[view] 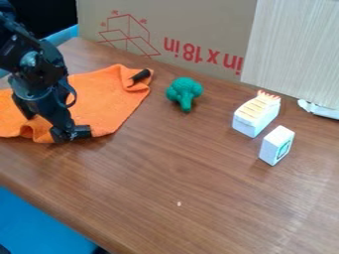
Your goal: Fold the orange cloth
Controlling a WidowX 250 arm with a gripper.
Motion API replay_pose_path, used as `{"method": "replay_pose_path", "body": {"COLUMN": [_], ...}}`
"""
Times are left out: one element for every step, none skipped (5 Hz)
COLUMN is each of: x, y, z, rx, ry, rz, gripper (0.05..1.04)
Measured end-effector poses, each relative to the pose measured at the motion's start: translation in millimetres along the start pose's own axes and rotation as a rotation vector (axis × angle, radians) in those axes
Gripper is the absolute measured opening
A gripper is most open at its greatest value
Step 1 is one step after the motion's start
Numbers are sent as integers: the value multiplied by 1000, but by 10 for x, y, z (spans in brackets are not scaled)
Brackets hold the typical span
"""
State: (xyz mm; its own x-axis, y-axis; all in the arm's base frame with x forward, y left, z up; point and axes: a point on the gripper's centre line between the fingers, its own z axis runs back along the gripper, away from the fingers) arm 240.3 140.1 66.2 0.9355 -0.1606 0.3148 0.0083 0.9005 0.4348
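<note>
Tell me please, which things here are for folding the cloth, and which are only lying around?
For the job:
- orange cloth
- black gripper

Only lying around:
- green broccoli-shaped toy
- larger white block with tan-striped top
- smaller white block
- cardboard, standing behind

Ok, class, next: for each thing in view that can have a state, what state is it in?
Orange cloth: partly spread, creased, far corner bunched.
Tool: lowered at the cloth's near edge.
Green toy broccoli: lying, stem towards the camera.
White block: standing on the table.
Cardboard box: upright, red print upside down.
</note>
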Motion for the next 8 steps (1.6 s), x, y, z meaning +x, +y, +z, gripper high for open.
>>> {"method": "replay_pose_path", "body": {"x": [18,56,64,60,59,45,83,240], "y": [-3,12,6,46,87,106,205,407], "z": [-51,-77,-76,-23,141,403,546,573], "rx": [12,22,21,6,-25,-105,-158,-213], "ry": [5,2,-2,-17,-53,-111,-132,-143], "rz": [-5,12,14,18,12,15,73,158], "gripper": [977,687,405,165,63,49,49,49]}}
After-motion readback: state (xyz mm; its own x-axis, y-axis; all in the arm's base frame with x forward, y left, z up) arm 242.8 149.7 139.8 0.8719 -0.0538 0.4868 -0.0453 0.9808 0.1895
